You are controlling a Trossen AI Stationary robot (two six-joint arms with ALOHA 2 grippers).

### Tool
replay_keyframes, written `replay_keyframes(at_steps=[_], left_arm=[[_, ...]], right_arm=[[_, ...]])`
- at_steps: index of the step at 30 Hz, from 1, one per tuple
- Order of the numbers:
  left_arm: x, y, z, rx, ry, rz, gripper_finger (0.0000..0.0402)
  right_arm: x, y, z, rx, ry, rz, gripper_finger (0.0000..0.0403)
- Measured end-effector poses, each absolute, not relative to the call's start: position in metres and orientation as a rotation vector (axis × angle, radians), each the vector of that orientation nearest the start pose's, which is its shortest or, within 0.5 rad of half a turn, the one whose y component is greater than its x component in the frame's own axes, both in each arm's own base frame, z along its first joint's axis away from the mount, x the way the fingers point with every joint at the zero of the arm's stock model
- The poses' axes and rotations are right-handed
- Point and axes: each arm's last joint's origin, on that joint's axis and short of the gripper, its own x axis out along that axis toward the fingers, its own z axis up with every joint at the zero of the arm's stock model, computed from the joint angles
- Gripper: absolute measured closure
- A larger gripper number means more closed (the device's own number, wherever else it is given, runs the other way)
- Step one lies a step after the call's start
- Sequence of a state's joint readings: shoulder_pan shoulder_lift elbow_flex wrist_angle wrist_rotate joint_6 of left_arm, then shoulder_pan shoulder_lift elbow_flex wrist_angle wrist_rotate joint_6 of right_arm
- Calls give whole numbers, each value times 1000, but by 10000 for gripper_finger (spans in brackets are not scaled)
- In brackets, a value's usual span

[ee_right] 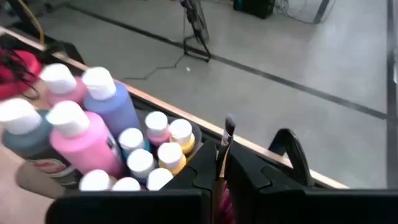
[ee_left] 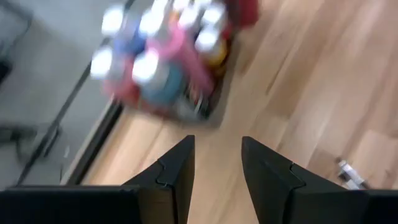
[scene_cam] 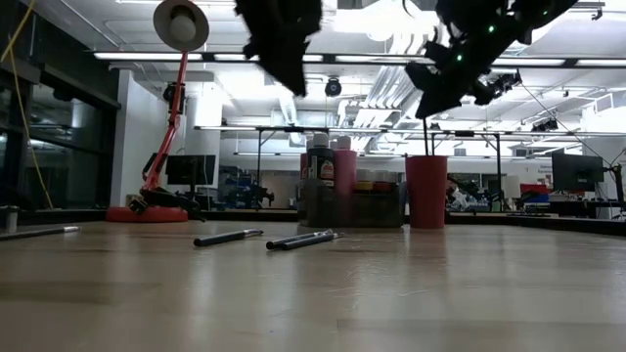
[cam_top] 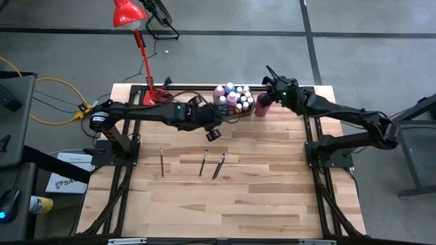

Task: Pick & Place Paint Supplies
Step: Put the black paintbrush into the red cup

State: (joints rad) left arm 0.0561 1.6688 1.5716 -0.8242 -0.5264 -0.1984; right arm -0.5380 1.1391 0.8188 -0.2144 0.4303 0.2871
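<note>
Bottles point(cam_top: 233, 97) packed upright in grey bin point(ee_right: 37, 180) at table's point(cam_top: 272, 197) far edge, just beside red cup point(cam_top: 262, 107); bin mostly hidden by bottles in high view, blurred in left wrist view. Left gripper point(cam_top: 213, 133) hangs above table near bin, fingers point(ee_left: 177, 168) apart, nothing between. Right gripper point(cam_top: 274, 89) over red cup, fingers together, clamped on thin paintbrush point(ee_right: 225, 140); brush's lower end hidden behind fingers. Four loose brushes point(cam_top: 204, 163) lie mid-table, well apart from bin.

The surface point(cam_top: 272, 177) was pale wood, smooth and matt; the paint bottles point(ee_right: 93, 137) looked glossy plastic.
</note>
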Motion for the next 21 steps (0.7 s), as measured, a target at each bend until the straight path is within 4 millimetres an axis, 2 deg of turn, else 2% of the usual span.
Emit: replay_keyframes(at_steps=[5, 12, 16, 21], left_arm=[[334, 28, 302, -69, 987, 759, 275], [313, 22, 288, -136, 1118, 914, 268], [304, 22, 286, -156, 1177, 971, 241], [293, 21, 286, -204, 1224, 1070, 189]], right_arm=[[208, -140, 262, 294, 477, -1041, 369], [209, -141, 258, 326, 488, -1042, 321], [210, -141, 258, 356, 473, -1045, 276], [207, -139, 257, 371, 493, -1040, 223]])
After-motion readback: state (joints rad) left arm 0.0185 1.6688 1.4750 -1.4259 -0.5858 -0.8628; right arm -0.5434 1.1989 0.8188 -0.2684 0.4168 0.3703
